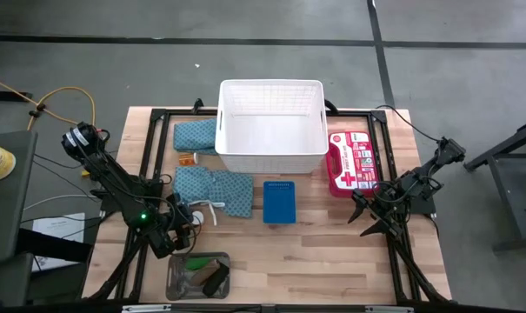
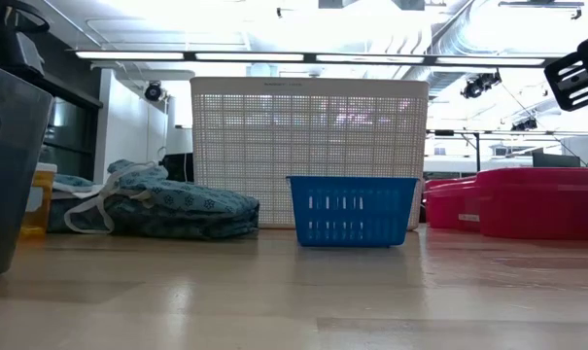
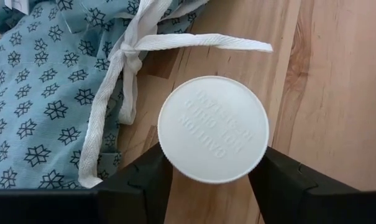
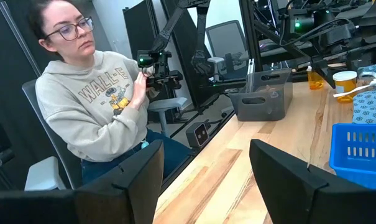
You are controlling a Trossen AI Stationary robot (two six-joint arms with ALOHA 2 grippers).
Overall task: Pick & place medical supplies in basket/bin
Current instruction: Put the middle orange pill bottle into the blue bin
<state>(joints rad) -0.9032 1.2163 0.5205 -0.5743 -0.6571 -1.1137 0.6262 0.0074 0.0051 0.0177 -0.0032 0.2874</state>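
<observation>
In the left wrist view a small white disc (image 3: 214, 129) with raised lettering fills the gap of my left gripper (image 3: 209, 177). It sits beside a teal-blue patterned cloth (image 3: 38, 93) and the cloth's white string (image 3: 175, 42). My left gripper (image 1: 181, 221) is near the table's left front, by the nearer folded cloth (image 1: 215, 189). A second cloth (image 1: 196, 135) lies left of the big white basket (image 1: 271, 126). An orange vial (image 1: 186, 159) lies between the cloths. The grey tray (image 1: 199, 274) holds dark rolls. My right gripper (image 4: 203, 180) is open, raised over the right side. My left gripper holds the white disc by its rim (image 3: 166, 152), pinched between the two fingers on opposite sides. The fingers come from above, pointing down. The disc lies flat, face up; whether it rests on the wood or is lifted, I cannot tell.
A small blue basket (image 1: 279, 202) sits in front of the white basket, and a red first-aid case (image 1: 353, 163) lies to its right. A person (image 4: 94, 99) sits beyond the table's near edge. Bare wood lies along the near edge right of the tray.
</observation>
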